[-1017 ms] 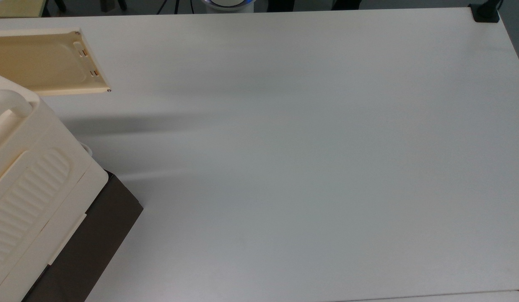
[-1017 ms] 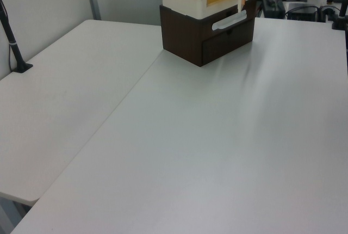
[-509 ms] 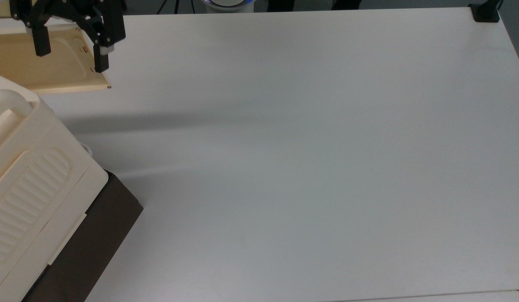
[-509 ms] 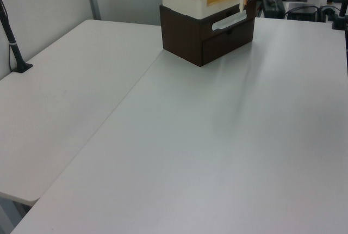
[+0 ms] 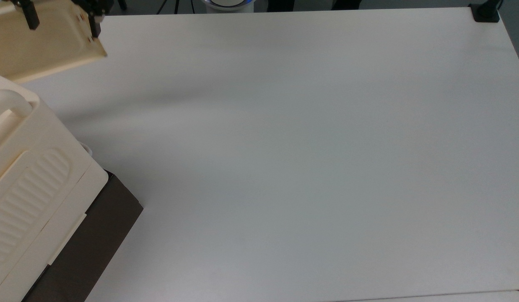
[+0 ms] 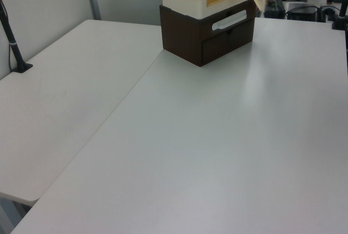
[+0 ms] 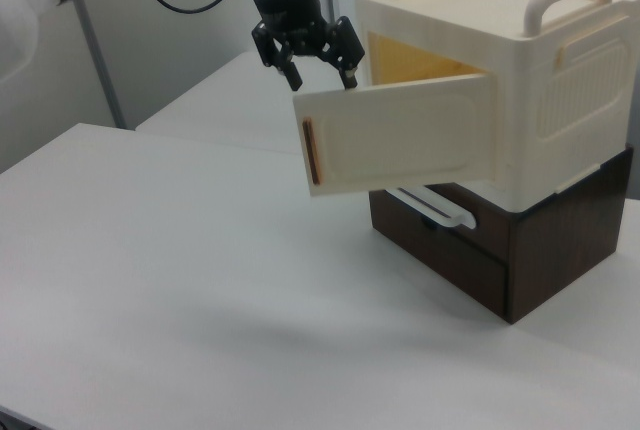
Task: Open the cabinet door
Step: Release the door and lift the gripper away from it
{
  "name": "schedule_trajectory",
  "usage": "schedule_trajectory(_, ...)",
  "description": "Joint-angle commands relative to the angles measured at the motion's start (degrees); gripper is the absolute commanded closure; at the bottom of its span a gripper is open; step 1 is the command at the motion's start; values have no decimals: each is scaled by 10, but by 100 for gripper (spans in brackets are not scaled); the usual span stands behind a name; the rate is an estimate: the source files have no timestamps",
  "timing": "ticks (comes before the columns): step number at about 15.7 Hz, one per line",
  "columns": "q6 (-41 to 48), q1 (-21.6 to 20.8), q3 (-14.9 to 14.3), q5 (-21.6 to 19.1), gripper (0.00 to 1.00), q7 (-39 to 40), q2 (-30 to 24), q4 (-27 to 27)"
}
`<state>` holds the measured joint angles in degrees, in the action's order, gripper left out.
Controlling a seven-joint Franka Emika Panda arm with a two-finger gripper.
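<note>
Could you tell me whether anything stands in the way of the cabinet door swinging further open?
Nothing visible does. The cabinet door hangs ajar above the bare table, and the gripper, fingers spread, sits at its top edge.

White table, matte, wide and mostly bare. Dark brown drawer unit stands directly on it, at the lower left corner of the top view and toward the right view's right. Cream cabinet sits on top of that unit, not on the table itself. Second white table butts against the first along the left view's left. Black clamp grips the far corner in the top view's upper right.
</note>
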<state>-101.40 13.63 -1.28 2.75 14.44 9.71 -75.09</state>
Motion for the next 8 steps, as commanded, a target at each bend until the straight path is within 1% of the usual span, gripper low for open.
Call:
schedule_trajectory(1,23,-15,5,-12,0,-1,-16,-15)
schedule_trajectory(3,23,-41,6,-11,0,-59,-15,-16)
schedule_trajectory(5,31,-67,6,-8,0,-99,-16,-19)
schedule_trajectory(8,80,-102,6,-5,0,-121,-19,-21)
